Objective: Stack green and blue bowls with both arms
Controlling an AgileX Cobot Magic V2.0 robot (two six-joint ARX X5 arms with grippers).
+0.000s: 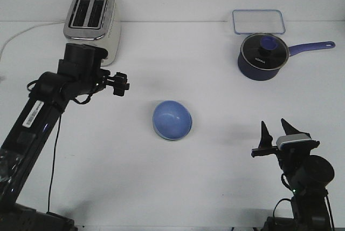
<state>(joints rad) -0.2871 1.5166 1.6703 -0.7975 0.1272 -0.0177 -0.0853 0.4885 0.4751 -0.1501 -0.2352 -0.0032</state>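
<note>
The light blue bowl (172,120) sits upright in the middle of the table. A thin pale rim shows under its lower left edge (163,136), so it seems to sit nested in the green bowl, which is otherwise hidden. My left gripper (122,83) hangs above the table to the left of and behind the bowl, points right, and looks open and empty. My right gripper (276,131) is near the front right, its fingers pointing up, open and empty, well clear of the bowl.
A silver and white toaster (91,18) stands at the back left behind my left arm. A dark blue saucepan (262,56) with a glass lid and long handle stands at the back right. A clear lidded container (258,21) is behind it.
</note>
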